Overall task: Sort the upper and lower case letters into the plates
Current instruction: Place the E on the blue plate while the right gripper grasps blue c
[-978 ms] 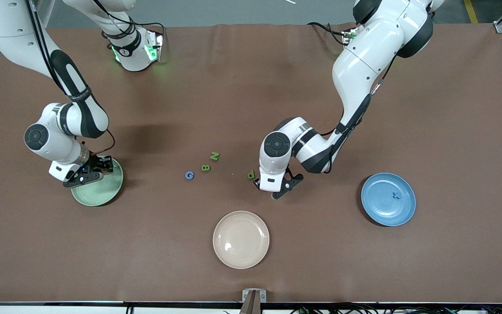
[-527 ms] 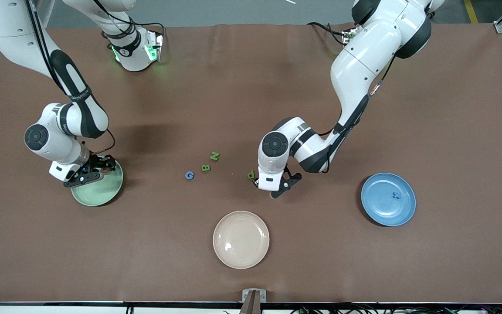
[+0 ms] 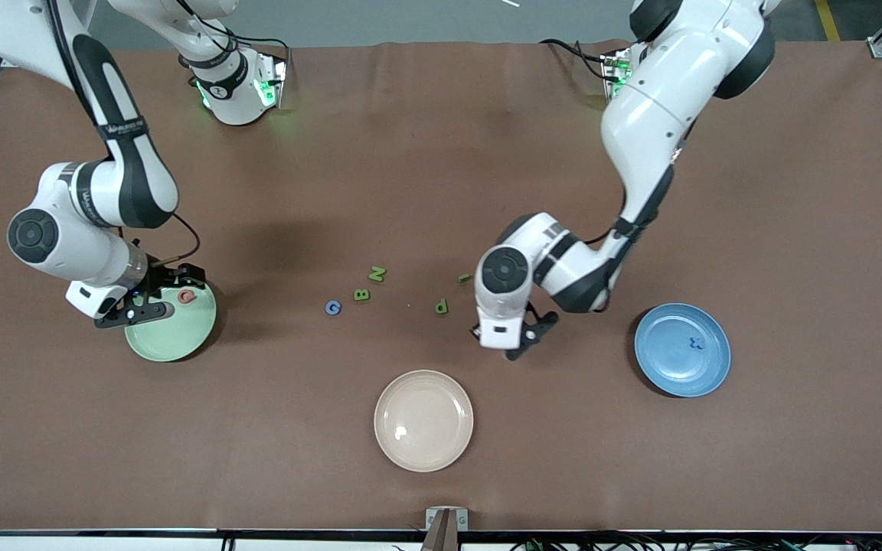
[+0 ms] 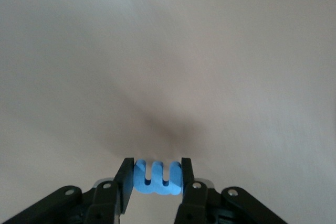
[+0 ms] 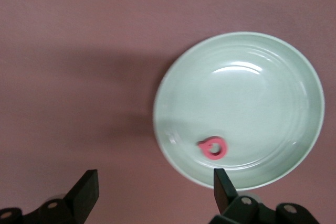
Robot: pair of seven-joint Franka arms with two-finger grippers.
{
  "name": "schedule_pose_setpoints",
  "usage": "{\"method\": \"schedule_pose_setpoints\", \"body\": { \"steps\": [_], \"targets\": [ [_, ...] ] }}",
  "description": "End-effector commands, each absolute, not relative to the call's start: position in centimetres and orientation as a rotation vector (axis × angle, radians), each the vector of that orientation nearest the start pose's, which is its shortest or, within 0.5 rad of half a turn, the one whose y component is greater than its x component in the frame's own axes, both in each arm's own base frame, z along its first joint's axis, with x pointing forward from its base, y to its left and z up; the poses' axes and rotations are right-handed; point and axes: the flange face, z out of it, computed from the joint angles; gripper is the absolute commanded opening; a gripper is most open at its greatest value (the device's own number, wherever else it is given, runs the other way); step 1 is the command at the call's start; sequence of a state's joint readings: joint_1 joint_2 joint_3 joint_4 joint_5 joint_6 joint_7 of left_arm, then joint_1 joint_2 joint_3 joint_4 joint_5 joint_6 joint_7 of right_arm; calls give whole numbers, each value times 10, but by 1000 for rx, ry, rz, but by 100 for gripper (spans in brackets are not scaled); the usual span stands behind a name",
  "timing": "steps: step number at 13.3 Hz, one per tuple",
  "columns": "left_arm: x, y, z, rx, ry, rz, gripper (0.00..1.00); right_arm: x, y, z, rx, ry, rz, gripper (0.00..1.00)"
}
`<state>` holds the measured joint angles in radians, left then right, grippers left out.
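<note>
Pinching bright blue foam letter [image 4: 157, 178] by edges, left gripper [image 4: 156, 182] over bare table risks dropping it before medium blue round plate [image 3: 682, 350]. Right gripper [image 5: 156, 188] empty, fingers spread, over pale mint green round plate [image 5: 294, 82].

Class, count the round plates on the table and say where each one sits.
3: green plate at the right arm's end, blue plate at the left arm's end, beige plate between them, nearest the front camera.

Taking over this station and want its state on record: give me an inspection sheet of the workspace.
Surface: brown mat.
Job's things: mint green plate holds red letter; blue plate holds dark blue letter; loose letters mid-table.
Clutter: beige plate, nothing in it.
Grippers: left gripper shut on light blue letter; right gripper open above the mint green plate.
Cables: along the edge nearest the camera.
Surroundings: grey floor with a yellow line, metal post beyond the mat.
</note>
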<state>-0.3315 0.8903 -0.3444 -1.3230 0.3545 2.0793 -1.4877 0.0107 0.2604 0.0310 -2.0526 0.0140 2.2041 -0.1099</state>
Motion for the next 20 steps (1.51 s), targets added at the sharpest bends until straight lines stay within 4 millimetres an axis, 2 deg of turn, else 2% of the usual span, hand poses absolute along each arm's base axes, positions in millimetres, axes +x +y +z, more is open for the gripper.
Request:
{"method": "schedule_pose_setpoints", "body": {
  "steps": [1, 2, 3, 4, 5, 7, 8, 9, 11, 12, 13, 14, 15, 16, 17, 19, 20],
  "targets": [
    [637, -334, 243, -2806, -1064, 20, 0, 574, 84, 307, -3124, -26, 179, 96],
    [645, -306, 249, -2806, -1040, 26, 0, 572, 112, 309, -3132, 67, 169, 97],
    [656, -270, 258, -2815, -1009, 28, 0, 568, 145, 312, -3134, 173, 148, 96],
    [659, -245, 261, -2822, -968, 41, 1, 566, 174, 314, -3132, 255, 130, 96],
    [661, -220, 262, -2820, -937, 56, 1, 566, 197, 302, -3128, 337, 133, 96],
    [663, -167, 260, -2824, -888, 92, 2, 571, 231, 277, -3106, 475, 104, 96],
    [663, -146, 255, -2816, -891, 113, 4, 572, 242, 263, -3086, 530, 69, 96],
    [661, -138, 249, -2820, -873, 128, 4, 571, 250, 250, -3073, 569, 51, 96],
    [658, -101, 241, -2811, -877, 163, 11, 565, 269, 227, -3052, 631, 26, 95],
    [654, -88, 233, -2826, -840, 165, 16, 563, 276, 217, -3045, 643, 17, 95],
    [653, -74, 231, -2836, -849, 140, 26, 560, 281, 207, -3044, 647, 18, 95],
    [653, -62, 227, -2842, -876, 127, 49, 559, 284, 200, -3039, 656, 10, 94],
    [653, -61, 227, -2841, -881, 130, 89, 558, 284, 192, -3038, 659, 7, 92],
    [653, -61, 230, -2835, -891, 127, 100, 558, 284, 187, -3039, 660, 9, 90],
    [652, -66, 240, -2835, -885, 113, 100, 557, 285, 184, -3042, 658, 15, 89],
    [642, -107, 266, -2871, -836, 129, 100, 556, 284, 178, -3046, 658, 16, 81],
    [637, -134, 274, -2901, -838, 161, 100, 557, 283, 177, -3051, 653, 14, 78]
  ]
}}
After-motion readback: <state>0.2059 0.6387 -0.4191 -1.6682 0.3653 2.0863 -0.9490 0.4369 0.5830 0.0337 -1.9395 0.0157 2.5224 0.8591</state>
